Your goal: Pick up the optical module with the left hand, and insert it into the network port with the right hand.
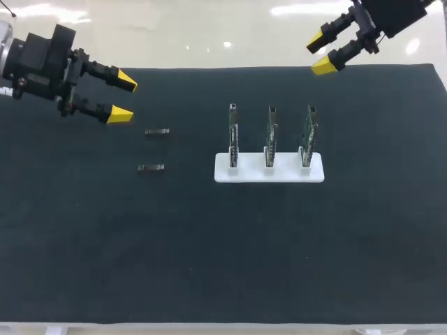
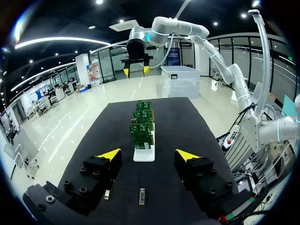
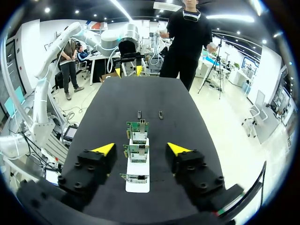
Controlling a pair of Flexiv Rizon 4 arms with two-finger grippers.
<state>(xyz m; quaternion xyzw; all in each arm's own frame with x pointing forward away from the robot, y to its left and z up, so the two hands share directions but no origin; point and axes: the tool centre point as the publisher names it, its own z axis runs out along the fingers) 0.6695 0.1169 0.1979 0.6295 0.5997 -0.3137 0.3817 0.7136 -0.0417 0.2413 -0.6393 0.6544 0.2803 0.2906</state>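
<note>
The step in hand looks to be the first pick. The left gripper (image 1: 123, 98) hangs above the mat (image 1: 84, 244) with its fingers spread wide and nothing between them. The right gripper (image 1: 323, 54) is also wide open and empty, held high and well off from the work. The module (image 2: 142, 196) lies flat on the mat below the left gripper, roughly midway between the lines of its two fingers, its long axis running the way the fingers point. A second module (image 2: 107, 194) lies under one finger, apart from the first. To do this well, I would settle on one module, centre the fingers over it and come straight down so the tips straddle its long sides. They should close only once both tips are at mat level, since so small and flat a part may skid or tip if one finger arrives first. Part of it should stay proud for the right gripper to take. The mat looks dark and cloth-like, which should keep the part from sliding. The stand (image 1: 269, 172) with three upright boards (image 1: 271, 136) sits well ahead of the left gripper, in line with the module, so I judge the descent has free space around it.
</note>
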